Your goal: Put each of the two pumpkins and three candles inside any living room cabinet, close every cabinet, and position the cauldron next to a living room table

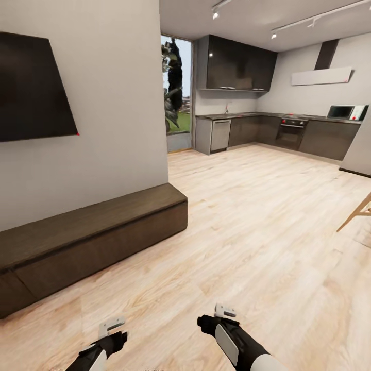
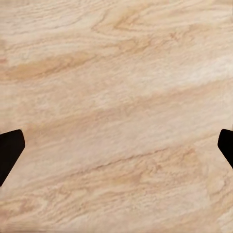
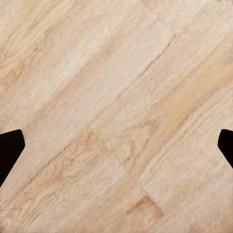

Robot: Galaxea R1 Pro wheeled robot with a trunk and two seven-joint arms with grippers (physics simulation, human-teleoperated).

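The long, low, dark brown cabinet runs along the white wall at the left of the head view, and its fronts look shut. My left gripper and right gripper hang low over the wooden floor, well in front of the cabinet. In the left wrist view the left gripper is open, its dark fingertips wide apart over bare planks. The right gripper is open in the same way, holding nothing. The pumpkins, candles, cauldron and table are out of view.
A dark TV screen hangs on the wall above the cabinet. A kitchen with dark grey units lies at the back, beside a tall window. A wooden furniture leg juts in at the right edge. Light wooden floor stretches ahead.
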